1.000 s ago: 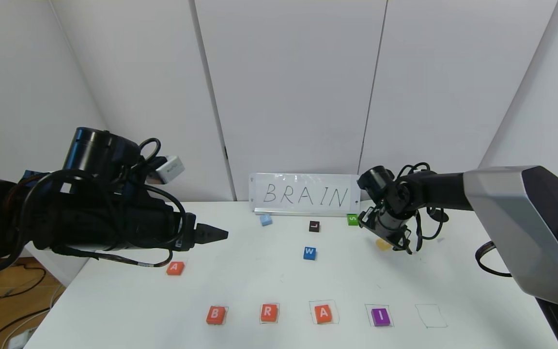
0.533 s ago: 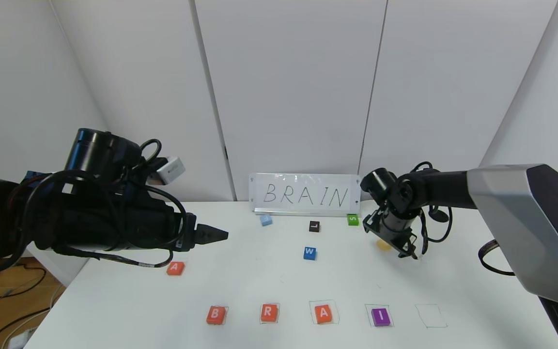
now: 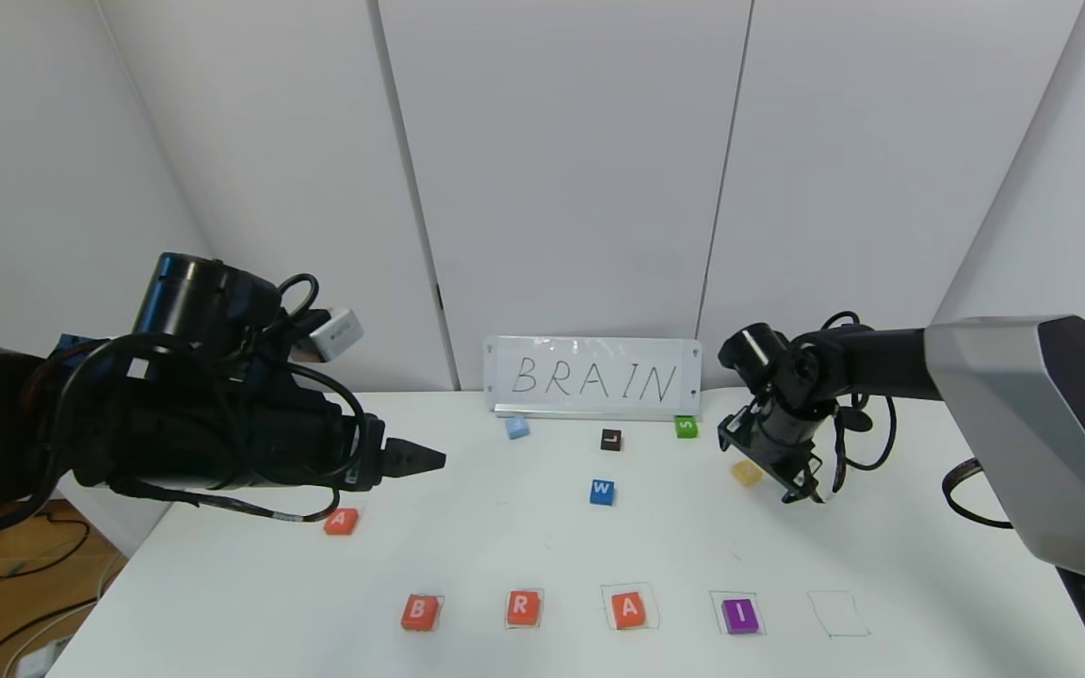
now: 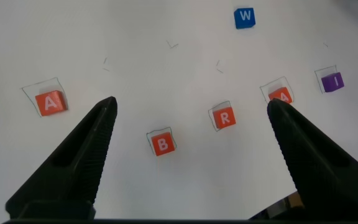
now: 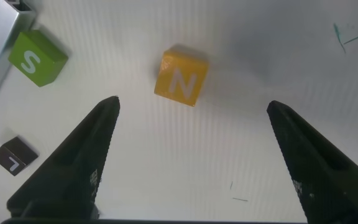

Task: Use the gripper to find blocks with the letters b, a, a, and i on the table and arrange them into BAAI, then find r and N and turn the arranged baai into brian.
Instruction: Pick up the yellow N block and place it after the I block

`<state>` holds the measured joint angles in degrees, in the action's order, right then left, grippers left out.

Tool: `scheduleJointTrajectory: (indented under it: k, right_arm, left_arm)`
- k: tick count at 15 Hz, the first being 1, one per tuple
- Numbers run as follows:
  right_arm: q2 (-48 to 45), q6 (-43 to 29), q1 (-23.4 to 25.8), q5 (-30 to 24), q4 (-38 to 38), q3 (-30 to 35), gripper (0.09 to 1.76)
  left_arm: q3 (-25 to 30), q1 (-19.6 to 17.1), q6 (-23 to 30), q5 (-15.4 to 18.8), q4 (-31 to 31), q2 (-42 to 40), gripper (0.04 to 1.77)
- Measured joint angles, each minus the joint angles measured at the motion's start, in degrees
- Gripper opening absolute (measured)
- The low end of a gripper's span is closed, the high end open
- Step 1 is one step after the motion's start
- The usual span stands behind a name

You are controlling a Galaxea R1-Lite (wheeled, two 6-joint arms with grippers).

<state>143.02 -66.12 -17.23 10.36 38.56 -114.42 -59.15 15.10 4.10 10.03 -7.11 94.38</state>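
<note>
On the white table [image 3: 505, 546], a front row reads B [image 3: 418, 612], R [image 3: 523, 608], A [image 3: 628, 610] and purple I [image 3: 740, 615], each in a pen-drawn square. A second orange-red A [image 3: 341, 521] lies apart at the left. The yellow N [image 3: 746, 473] lies at the back right. My right gripper [image 3: 801, 493] hangs open just right of it; in the right wrist view the N [image 5: 181, 78] lies just beyond the open fingertips [image 5: 107, 115]. My left gripper [image 3: 425, 459] hovers open and empty above the left side; its wrist view shows B [image 4: 161, 144], R [image 4: 224, 117] and the spare A [image 4: 50, 102].
A drawn square [image 3: 837, 614] right of the I holds nothing. A blue W [image 3: 602, 492], dark L [image 3: 610, 440], green S [image 3: 686, 427] and pale blue block [image 3: 517, 427] lie mid-table and behind. A sign reading BRAIN [image 3: 592, 377] stands against the back wall.
My right gripper has shifted to the right and slightly toward the front, so the yellow N now shows uncovered beside it. The left arm has barely moved. No block has moved.
</note>
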Motion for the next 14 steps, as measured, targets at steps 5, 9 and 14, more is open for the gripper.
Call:
scheduleJointTrajectory:
  k: [5, 9, 14]
  right_arm:
    - [0.4, 1.3, 0.0, 0.3, -1.1, 0.0, 1.71]
    - [0.8, 2.2, -0.2, 0.5, -1.9, 0.0, 1.71]
    - [2.2, 5.6, -0.5, 6.0, -2.6, 0.0, 1.71]
  left_arm:
    - [0.0, 0.0, 0.0, 0.0, 0.0, 0.3, 1.72]
    - [0.0, 0.0, 0.0, 0.0, 0.0, 0.3, 1.72]
    - [0.0, 0.0, 0.0, 0.0, 0.0, 0.3, 1.72]
